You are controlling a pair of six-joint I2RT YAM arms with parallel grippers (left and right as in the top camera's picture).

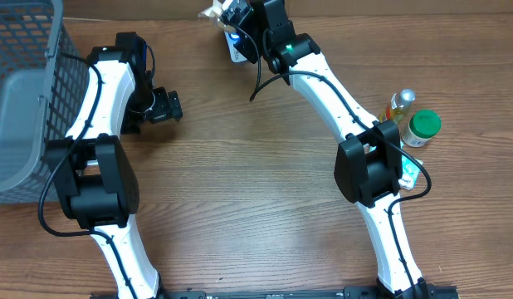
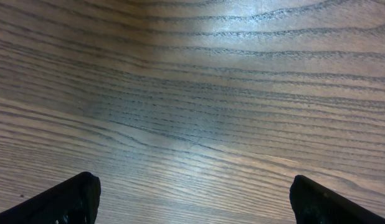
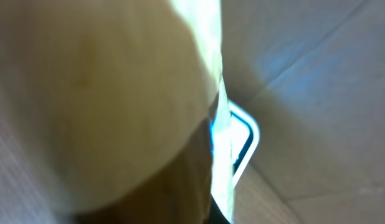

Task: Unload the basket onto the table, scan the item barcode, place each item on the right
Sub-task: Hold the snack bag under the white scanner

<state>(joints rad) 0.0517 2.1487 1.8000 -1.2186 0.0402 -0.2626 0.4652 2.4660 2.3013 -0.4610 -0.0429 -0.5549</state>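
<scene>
The item [image 1: 213, 12] is a pale cream, tan-toned packet held up at the table's far edge, with my right gripper [image 1: 240, 17] shut on it. Just below it stands a white scanner [image 1: 234, 46] with a blue glow. In the right wrist view the blurred item [image 3: 99, 93] fills the left side, and the scanner's lit white frame [image 3: 245, 134] shows close behind its edge. No barcode can be made out. My left gripper [image 1: 168, 106] hangs open over bare wood at the left, its dark fingertips [image 2: 68, 202] wide apart with nothing between them.
A grey mesh basket [image 1: 24, 100] stands at the left edge beside the left arm. At the right stand a small bottle of yellow liquid [image 1: 400, 104] and a green-lidded jar [image 1: 422, 127]. A small blue-and-white packet [image 1: 408, 172] lies beside the right arm.
</scene>
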